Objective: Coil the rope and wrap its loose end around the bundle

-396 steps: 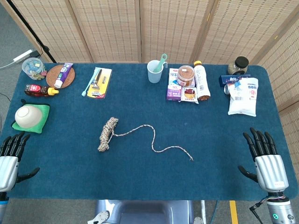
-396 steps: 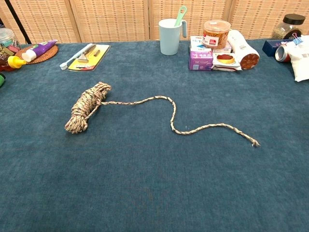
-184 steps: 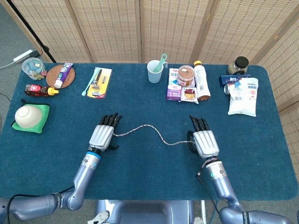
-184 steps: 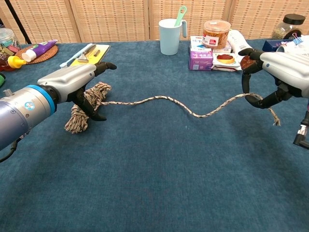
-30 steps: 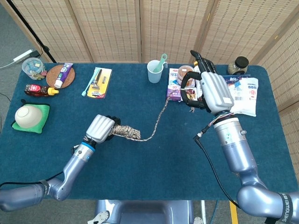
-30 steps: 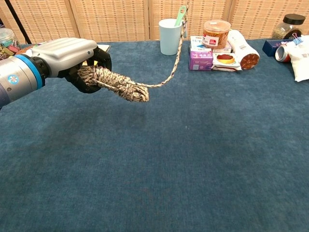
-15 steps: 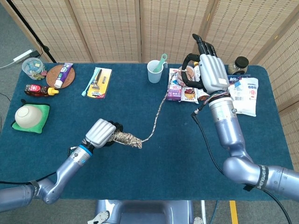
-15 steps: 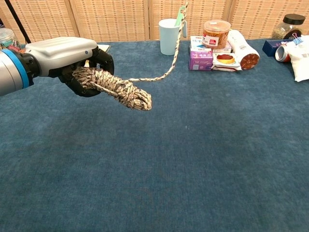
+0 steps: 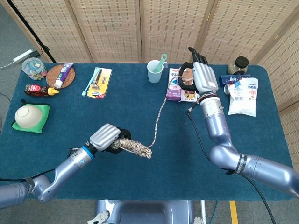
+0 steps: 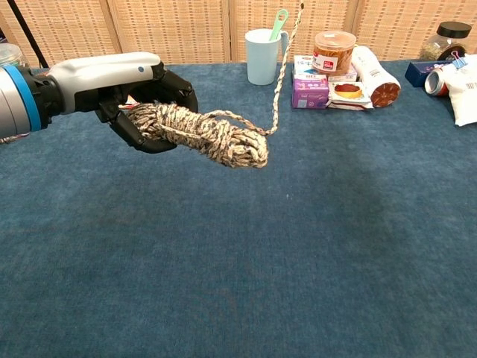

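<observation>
Now, rope (image 10: 201, 133): mottled tan-and-brown braid, mostly coiled into a thick bundle.
Axis: bundle lies roughly level above the table (image 9: 56, 116), free end pointing right.
Left hand (image 10: 123, 89): grips the bundle's end.
Right hand (image 9: 201, 77): raised, holds the loose end.

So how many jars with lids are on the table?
3 that I can see: a clear one at the far left corner, an orange-filled one on the boxes, a dark-lidded one far right. Others may be hidden.

wall: woven cane screens (image 9: 117, 28) | table: blue cloth (image 9: 140, 186)
</observation>
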`<state>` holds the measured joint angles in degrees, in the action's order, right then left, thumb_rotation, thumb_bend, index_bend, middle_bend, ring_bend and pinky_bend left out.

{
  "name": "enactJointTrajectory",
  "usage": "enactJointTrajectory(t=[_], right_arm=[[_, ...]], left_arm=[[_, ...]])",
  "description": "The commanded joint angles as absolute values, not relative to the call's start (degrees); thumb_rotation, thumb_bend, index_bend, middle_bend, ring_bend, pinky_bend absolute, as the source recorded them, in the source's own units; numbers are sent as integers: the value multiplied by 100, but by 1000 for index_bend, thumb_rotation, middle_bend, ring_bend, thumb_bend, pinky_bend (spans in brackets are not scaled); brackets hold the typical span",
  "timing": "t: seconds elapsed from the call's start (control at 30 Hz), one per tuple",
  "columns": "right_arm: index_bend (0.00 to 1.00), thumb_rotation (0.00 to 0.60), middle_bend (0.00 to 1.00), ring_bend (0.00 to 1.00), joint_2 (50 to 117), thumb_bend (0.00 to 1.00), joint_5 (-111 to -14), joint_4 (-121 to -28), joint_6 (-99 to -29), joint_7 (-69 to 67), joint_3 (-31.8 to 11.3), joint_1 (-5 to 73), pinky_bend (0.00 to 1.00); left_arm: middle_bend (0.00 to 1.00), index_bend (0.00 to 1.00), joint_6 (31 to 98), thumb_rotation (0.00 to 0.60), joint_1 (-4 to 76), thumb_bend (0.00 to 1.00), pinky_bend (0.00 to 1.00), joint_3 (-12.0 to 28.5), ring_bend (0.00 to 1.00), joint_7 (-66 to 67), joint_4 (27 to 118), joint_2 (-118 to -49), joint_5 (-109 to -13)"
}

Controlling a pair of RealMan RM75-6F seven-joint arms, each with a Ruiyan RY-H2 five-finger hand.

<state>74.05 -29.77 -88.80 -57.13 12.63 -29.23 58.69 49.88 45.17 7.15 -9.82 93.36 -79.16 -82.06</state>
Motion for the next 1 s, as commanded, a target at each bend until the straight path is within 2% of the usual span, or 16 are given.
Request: enactJointTrajectory(t=[0.03,0.2,0.4,1.0], right_arm=[[687,600,0,0,7626,526,-2984,-8621,-5573,1166,-2807,5904,0],[687,600,0,0,7870,527,-3045,-8342,-5437,1089,-2658,5890,0],[687,600,0,0,8151,529,-3207,-8159,-5340,1089,-2366,5799,0],[703,600,0,0,8582,533,-4443,-8498,-5623,1204,-1580,5310,0]], left_arm=[[533,693,4859,600,4641,580,674,799,531,-1484,9536,-7789,-8311],[538,699,4792,600,4700,587,674,982,531,-2085,9705,-7755,-8110],[543,704,5103,600,4694,601,674,1306,533,-2402,9627,-8034,-7834],[543,698,6143,600,4872,596,674,2087,528,-920,9422,-9187,-6629]])
